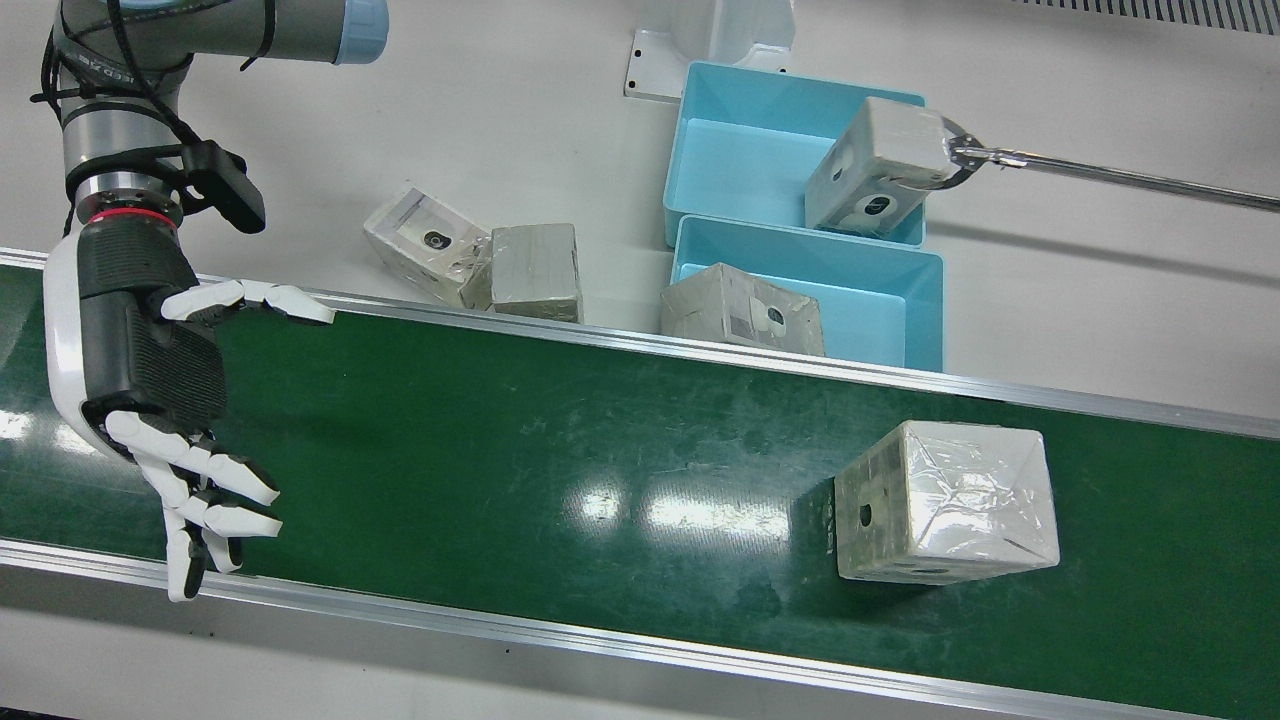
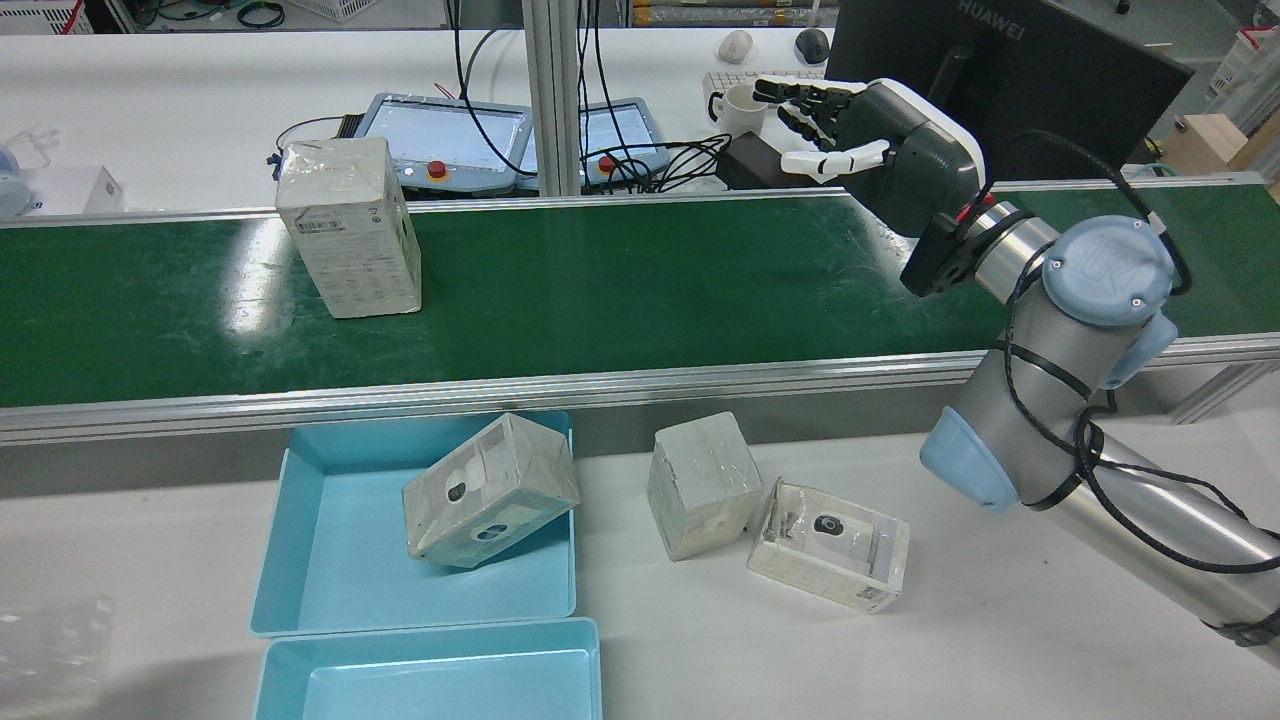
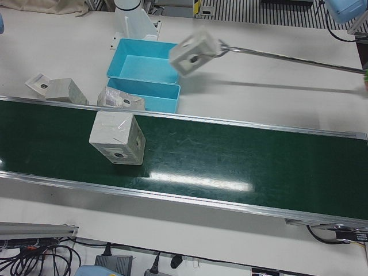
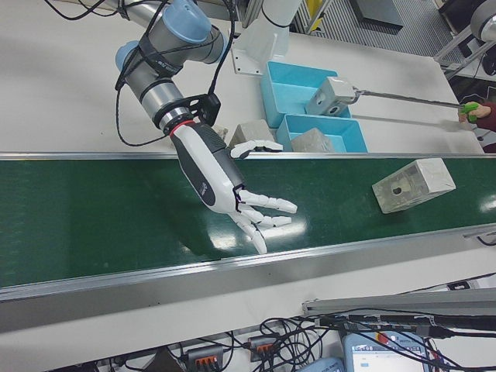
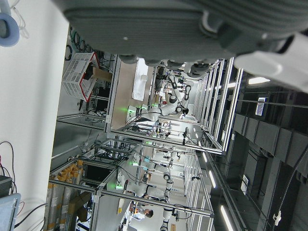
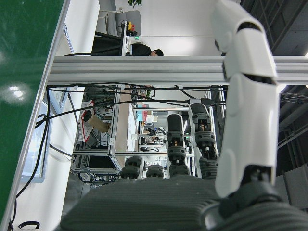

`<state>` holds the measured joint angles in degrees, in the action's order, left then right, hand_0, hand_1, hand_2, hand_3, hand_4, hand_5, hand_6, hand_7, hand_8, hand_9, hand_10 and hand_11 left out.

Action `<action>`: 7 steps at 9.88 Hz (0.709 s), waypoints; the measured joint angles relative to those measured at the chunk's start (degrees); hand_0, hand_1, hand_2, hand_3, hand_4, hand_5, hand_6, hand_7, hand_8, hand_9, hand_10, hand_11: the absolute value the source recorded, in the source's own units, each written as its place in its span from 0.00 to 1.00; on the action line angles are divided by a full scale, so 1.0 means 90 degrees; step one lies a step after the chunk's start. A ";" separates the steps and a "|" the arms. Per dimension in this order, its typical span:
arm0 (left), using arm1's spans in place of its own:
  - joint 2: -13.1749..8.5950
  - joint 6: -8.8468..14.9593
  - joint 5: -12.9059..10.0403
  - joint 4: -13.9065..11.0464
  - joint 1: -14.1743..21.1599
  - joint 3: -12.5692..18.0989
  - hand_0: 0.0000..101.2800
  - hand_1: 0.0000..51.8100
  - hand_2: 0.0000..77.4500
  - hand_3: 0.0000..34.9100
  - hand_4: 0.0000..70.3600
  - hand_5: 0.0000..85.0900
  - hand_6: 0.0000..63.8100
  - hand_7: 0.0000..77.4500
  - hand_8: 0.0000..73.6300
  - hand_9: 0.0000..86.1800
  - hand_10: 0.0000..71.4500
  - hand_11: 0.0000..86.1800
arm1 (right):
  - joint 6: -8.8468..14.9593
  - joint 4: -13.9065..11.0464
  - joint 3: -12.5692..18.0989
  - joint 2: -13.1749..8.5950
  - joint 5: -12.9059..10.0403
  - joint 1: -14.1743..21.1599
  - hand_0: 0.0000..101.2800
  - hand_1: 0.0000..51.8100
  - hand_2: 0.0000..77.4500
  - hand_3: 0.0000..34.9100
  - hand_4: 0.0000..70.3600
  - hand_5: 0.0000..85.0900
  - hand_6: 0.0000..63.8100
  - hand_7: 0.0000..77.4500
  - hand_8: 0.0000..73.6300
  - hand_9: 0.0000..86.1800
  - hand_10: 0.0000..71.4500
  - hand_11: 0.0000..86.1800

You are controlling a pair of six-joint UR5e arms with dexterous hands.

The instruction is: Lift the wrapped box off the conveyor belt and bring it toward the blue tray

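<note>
Beside the conveyor belt [image 1: 520, 440], on the white table [image 1: 480, 130], 2 blue trays [image 1: 700, 150] sit end to end, touching. In the tray nearer the belt a wrapped box [image 1: 742, 308] leans tilted against the wall. Over the farther tray another box [image 1: 875, 168] hangs tilted, clamped in the jaws of a long metal grabber tool [image 1: 1120, 178] that reaches in from the side; whether that box touches the tray cannot be told. A person's hand [image 4: 479, 111] holds the tool's far end in the right-front view. 2 more boxes [image 1: 475, 258] lie touching each other on the table, just beside the belt's rail.

On the belt, the wrapped box [image 1: 948, 503] named in the task stands alone, near the trays' end and closer to the operators' rail. Bare green belt stretches between it and the right hand [image 1: 160, 390], which is well apart from it.

That hand hovers over the belt's other end, palm open, fingers [image 1: 235, 500] spread, touching and holding nothing. For the left hand [image 5: 192, 29], only its palm and finger bases fill its own camera's edge, but it is spread open.
</note>
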<state>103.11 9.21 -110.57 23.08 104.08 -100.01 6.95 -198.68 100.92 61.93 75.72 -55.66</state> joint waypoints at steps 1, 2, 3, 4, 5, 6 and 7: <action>0.0000 0.0000 0.0000 0.0000 0.0000 0.0000 0.00 0.00 0.01 0.00 0.00 0.01 0.00 0.01 0.01 0.00 0.01 0.00 | 0.0023 -0.0002 -0.0005 -0.0022 -0.0002 0.0000 0.47 0.28 0.29 0.00 0.64 0.03 0.15 0.30 0.01 0.03 0.05 0.10; 0.0000 0.0000 0.0000 0.0000 0.0000 0.0000 0.00 0.00 0.01 0.00 0.00 0.01 0.00 0.01 0.01 0.00 0.01 0.00 | 0.0038 -0.0001 -0.0019 -0.0034 -0.0003 0.0001 0.47 0.28 0.29 0.00 0.64 0.03 0.15 0.30 0.01 0.03 0.05 0.10; 0.0000 0.0000 0.0000 0.0000 0.0000 0.0000 0.00 0.00 0.01 0.00 0.00 0.01 0.00 0.01 0.01 0.00 0.00 0.00 | 0.0057 0.0001 -0.0034 -0.0040 -0.0007 0.0009 0.46 0.23 0.25 0.00 0.59 0.04 0.14 0.29 0.01 0.03 0.08 0.10; 0.0000 0.0000 0.0000 0.0000 0.0000 0.0000 0.00 0.00 0.01 0.00 0.00 0.01 0.00 0.01 0.01 0.00 0.00 0.00 | 0.0071 0.0003 -0.0042 -0.0041 -0.0025 0.0027 0.45 0.19 0.18 0.10 0.43 0.04 0.05 0.25 0.01 0.03 0.08 0.09; 0.0000 0.0000 0.0000 0.0000 0.0000 0.0000 0.00 0.00 0.01 0.00 0.00 0.01 0.00 0.01 0.01 0.01 0.01 0.00 | 0.0079 0.0004 -0.0059 -0.0043 -0.0056 0.0080 0.44 0.19 0.18 0.15 0.43 0.04 0.05 0.25 0.01 0.03 0.06 0.08; 0.0000 0.0000 0.0000 0.0000 0.0000 0.0000 0.00 0.00 0.01 0.00 0.00 0.01 0.00 0.01 0.01 0.01 0.00 0.00 | 0.0083 0.0008 -0.0104 -0.0048 -0.0082 0.0153 0.44 0.19 0.18 0.15 0.43 0.04 0.05 0.25 0.01 0.03 0.06 0.08; 0.0000 0.0000 0.0000 0.0000 0.0000 0.0000 0.00 0.00 0.01 0.00 0.00 0.01 0.00 0.01 0.01 0.01 0.01 0.00 | 0.0107 0.0011 -0.0150 -0.0048 -0.0099 0.0219 0.44 0.19 0.18 0.23 0.43 0.04 0.05 0.25 0.01 0.03 0.06 0.08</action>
<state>103.11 9.21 -110.57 23.08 104.08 -100.01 7.92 -198.58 99.57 61.50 74.83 -53.69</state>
